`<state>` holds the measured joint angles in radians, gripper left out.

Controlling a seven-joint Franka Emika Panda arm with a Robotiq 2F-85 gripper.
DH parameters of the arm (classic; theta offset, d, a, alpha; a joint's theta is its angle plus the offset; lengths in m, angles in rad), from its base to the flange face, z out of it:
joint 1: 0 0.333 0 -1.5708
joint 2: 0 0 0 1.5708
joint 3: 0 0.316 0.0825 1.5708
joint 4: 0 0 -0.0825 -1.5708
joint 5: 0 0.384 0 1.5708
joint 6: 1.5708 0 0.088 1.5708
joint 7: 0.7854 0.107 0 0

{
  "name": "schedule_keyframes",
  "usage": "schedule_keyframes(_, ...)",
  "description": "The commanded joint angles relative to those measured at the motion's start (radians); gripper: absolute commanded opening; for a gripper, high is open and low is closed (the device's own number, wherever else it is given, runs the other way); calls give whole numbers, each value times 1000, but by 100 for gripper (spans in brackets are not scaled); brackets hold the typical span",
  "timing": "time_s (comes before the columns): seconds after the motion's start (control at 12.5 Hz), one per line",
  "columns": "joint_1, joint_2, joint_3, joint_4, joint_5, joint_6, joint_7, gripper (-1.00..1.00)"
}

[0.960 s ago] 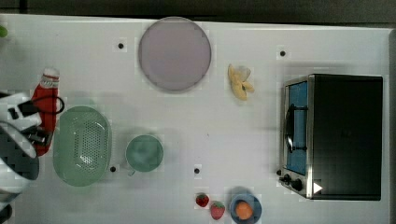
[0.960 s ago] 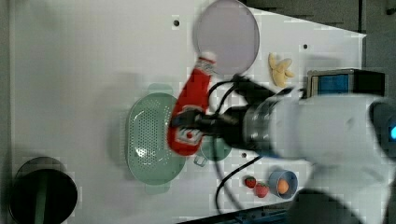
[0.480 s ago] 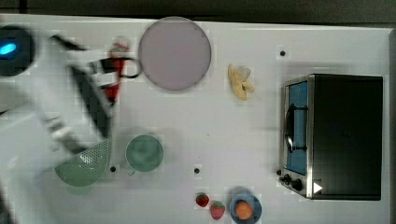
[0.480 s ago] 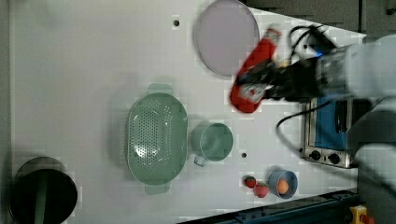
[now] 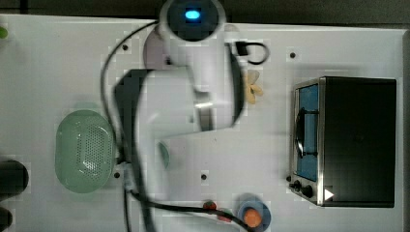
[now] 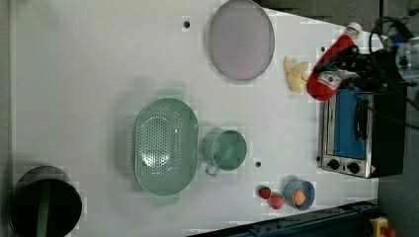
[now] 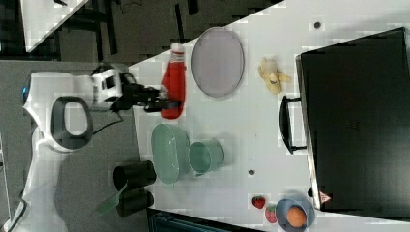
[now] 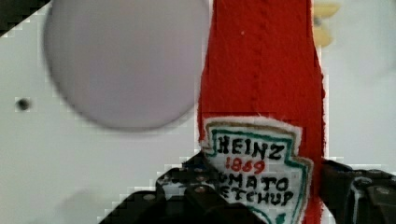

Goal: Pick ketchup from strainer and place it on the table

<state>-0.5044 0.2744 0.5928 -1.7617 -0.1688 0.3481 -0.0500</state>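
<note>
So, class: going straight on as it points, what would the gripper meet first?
Probably the bare table between plate and bananas; the ketchup bottle in the gripper touches first. Depth unclear.

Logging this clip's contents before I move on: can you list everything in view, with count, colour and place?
ketchup: 1, red, held above table
strainer: 1, pale green, empty, on table
cup: 1, green, beside strainer
plate: 1, grey, far edge
banana pieces: yellow, beside plate
toaster oven: 1, black and silver
strawberries: 2, red
bowl: 1, blue, holds something orange
black cylinders: 2, left of strainer in the right view
claw: 1, black, clamped on ketchup
</note>
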Motion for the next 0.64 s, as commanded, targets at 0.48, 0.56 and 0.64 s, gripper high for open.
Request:
schedule_keyframes(0.48,10,-30,-75,-289,-4,237,-178,18)
schedule_keyframes(0.56,10,-29,-83,-342,-4,288,-178,18)
schedule_keyframes(0.64,10,-24,-88,-385,-9,340,-178,18)
